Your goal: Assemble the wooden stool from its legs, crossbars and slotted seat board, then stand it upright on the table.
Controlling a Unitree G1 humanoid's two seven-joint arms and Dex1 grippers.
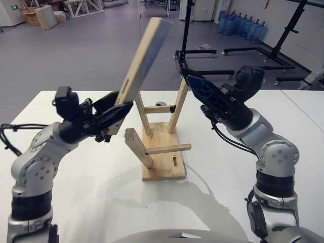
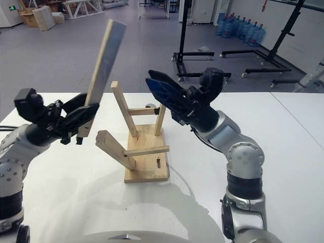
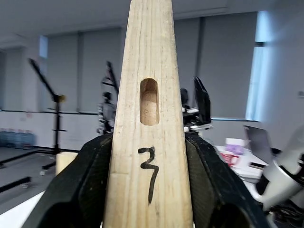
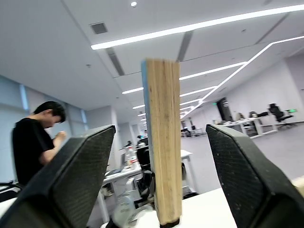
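My left gripper (image 1: 120, 107) is shut on the lower end of a long wooden leg (image 1: 144, 53), which it holds raised and tilted up to the right over the table's left half. The left wrist view shows the leg's slot and a hand-written mark (image 3: 149, 173). The seat board (image 1: 163, 164) lies flat mid-table. Two legs (image 1: 142, 115) (image 1: 178, 107) joined by a crossbar (image 1: 158, 109) rise from it. A third leg (image 1: 137, 147) with a crossbar (image 1: 169, 149) leans at its near left. My right gripper (image 2: 151, 80) is open beside the top of the right-hand leg.
The white table (image 1: 101, 195) has bare room on both sides of the seat board and in front of it. A small grey object (image 1: 161, 103) lies behind the legs. Black metal stands (image 1: 238, 50) and water bottles (image 1: 243, 25) are on the floor beyond the far edge.
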